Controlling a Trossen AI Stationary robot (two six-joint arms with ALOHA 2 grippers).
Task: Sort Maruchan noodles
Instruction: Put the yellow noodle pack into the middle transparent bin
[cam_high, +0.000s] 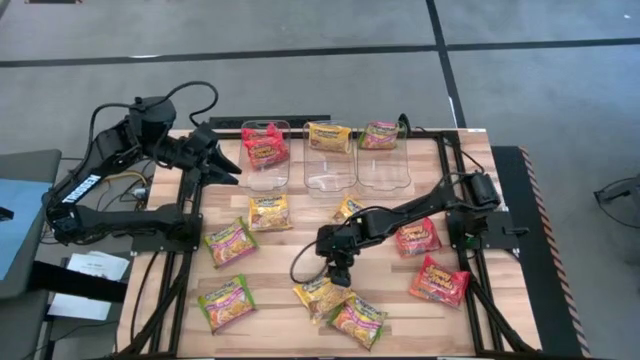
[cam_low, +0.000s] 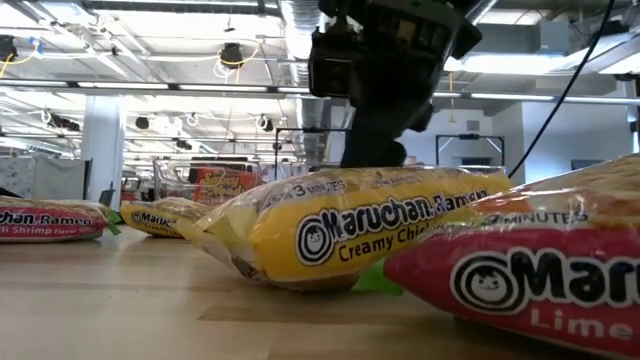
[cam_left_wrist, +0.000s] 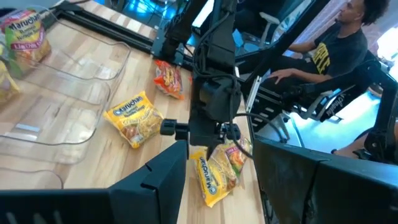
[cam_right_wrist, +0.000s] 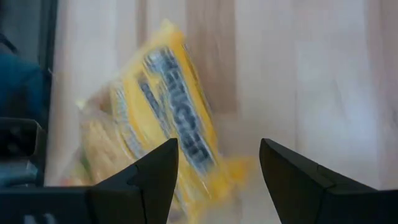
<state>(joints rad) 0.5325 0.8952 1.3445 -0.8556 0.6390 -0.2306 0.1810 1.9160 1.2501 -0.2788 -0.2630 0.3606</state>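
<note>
Near the front of the tabletop (cam_high: 270, 320), I'm hovering my right claw (cam_high: 340, 275), fingers spread and gripping nothing, just above a yellow Maruchan packet (cam_high: 320, 295), left claw (cam_high: 222, 160) idling released by the bins (cam_high: 330, 170).

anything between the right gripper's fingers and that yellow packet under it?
Nothing. In the right wrist view the open right gripper looks straight down on the yellow Maruchan packet, only air between.
</note>
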